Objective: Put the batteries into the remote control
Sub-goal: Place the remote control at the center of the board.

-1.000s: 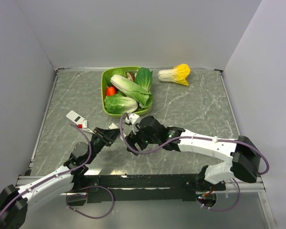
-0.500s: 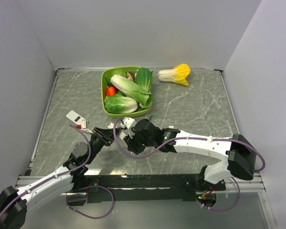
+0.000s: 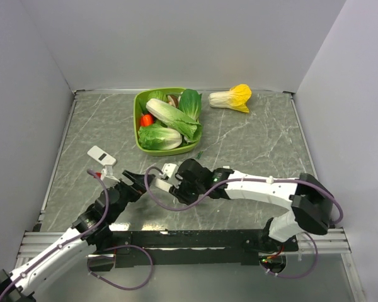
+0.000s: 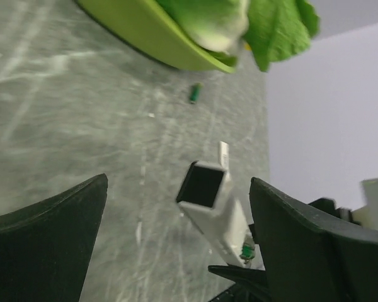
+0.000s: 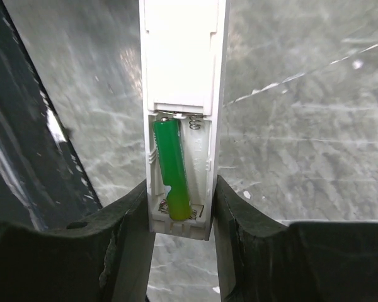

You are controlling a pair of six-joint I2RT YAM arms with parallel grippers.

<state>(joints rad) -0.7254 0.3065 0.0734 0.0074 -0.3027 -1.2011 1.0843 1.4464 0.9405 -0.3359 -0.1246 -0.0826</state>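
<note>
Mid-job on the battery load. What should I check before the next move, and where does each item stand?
1. Right gripper clamped on the remote control: ok.
2. First battery lying in its bay: ok.
3. Second bay filled: not ok, only its spring shows.
4. Second battery located: ok, loose on the table near the green bowl.
5. Left gripper open and empty: ok.

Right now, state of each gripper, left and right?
Left gripper: open, holding nothing.
Right gripper: closed on the slim white remote control, one green cylindrical battery in its compartment.
</note>
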